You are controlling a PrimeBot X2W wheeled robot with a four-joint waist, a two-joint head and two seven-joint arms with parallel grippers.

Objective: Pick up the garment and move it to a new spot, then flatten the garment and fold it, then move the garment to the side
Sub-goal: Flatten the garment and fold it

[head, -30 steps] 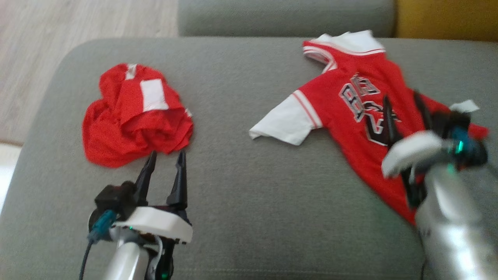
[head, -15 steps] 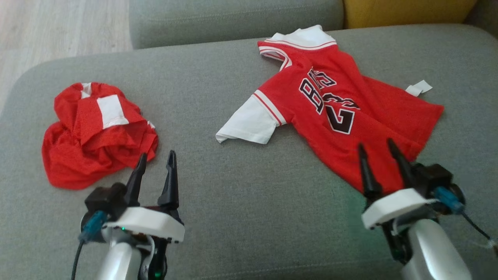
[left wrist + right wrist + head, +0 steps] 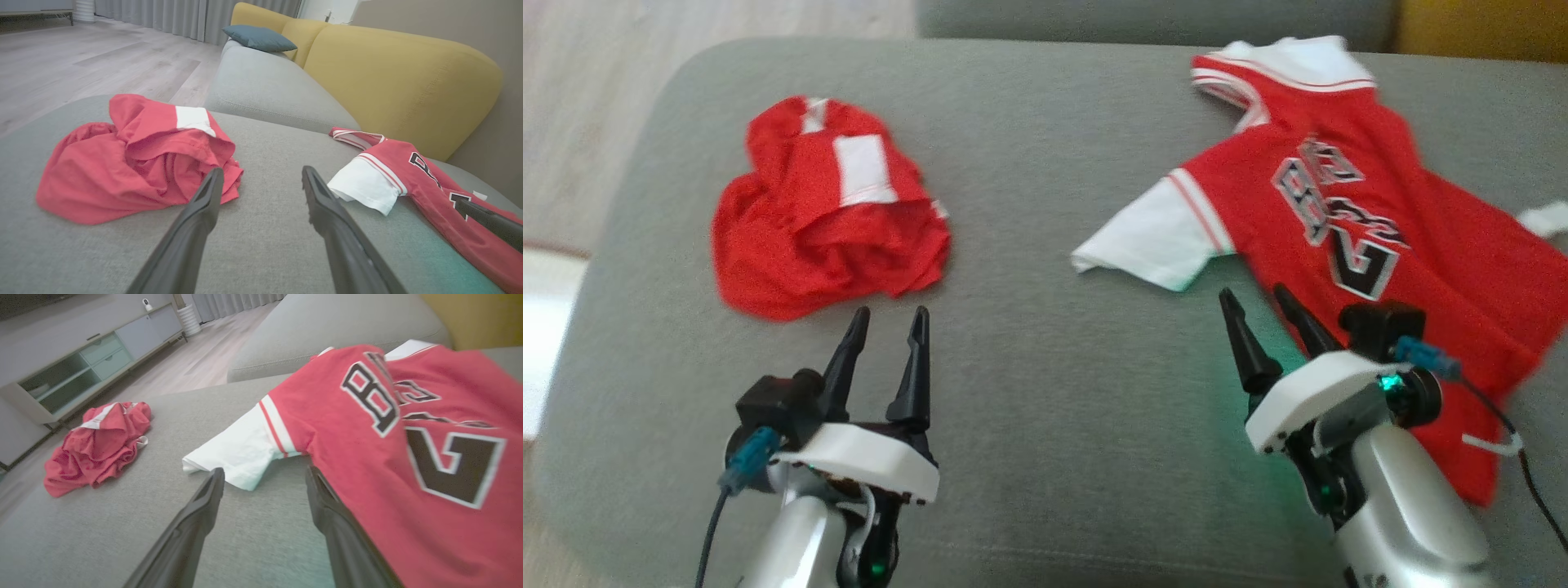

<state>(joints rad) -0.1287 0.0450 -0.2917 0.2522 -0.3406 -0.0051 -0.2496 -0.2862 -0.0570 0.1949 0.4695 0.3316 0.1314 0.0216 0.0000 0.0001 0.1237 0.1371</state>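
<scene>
A crumpled red garment (image 3: pixel 825 216) with white patches lies bunched on the left of the grey sofa seat (image 3: pixel 1054 392). My left gripper (image 3: pixel 891 312) stands open just short of its near edge, touching nothing. A red jersey (image 3: pixel 1339 204) with white sleeves and black lettering lies spread out on the right. My right gripper (image 3: pixel 1253 291) is open at the jersey's near left edge, below the white sleeve. In the left wrist view the crumpled garment (image 3: pixel 135 159) lies ahead to the left of the open left gripper (image 3: pixel 261 170). In the right wrist view the jersey (image 3: pixel 367 457) lies past the right finger of the open right gripper (image 3: pixel 264 470).
A yellow backrest (image 3: pixel 388 69) and a blue cushion (image 3: pixel 259 37) stand behind the seat. Wooden floor (image 3: pixel 588 122) runs past the seat's left edge. A low grey cabinet (image 3: pixel 81 363) stands across the room. Bare grey seat lies between the two garments.
The head view has swung about. My right gripper has drawn back from over the jersey's lettering to its near left edge. The left gripper holds its place by the crumpled garment.
</scene>
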